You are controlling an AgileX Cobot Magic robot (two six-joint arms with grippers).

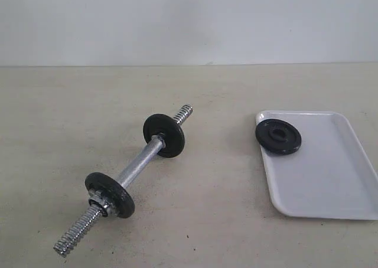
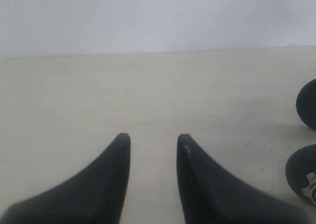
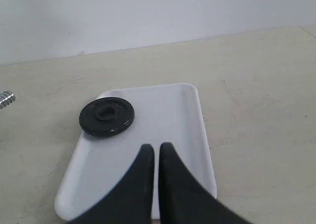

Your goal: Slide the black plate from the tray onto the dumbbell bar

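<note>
Left gripper [image 2: 153,138] fingers stand apart, right gripper [image 3: 157,148] fingers meet over the tray [image 3: 190,130]; exterior view shows neither.

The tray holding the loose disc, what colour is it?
Plain white; the tray shows best in the right wrist view.

No lettering, number or brand mark can be read anywhere; the small round matte-black iron plate [image 1: 289,141] lying on the flat white plastic tray [image 1: 325,182] shows only blurred raised rings
</note>
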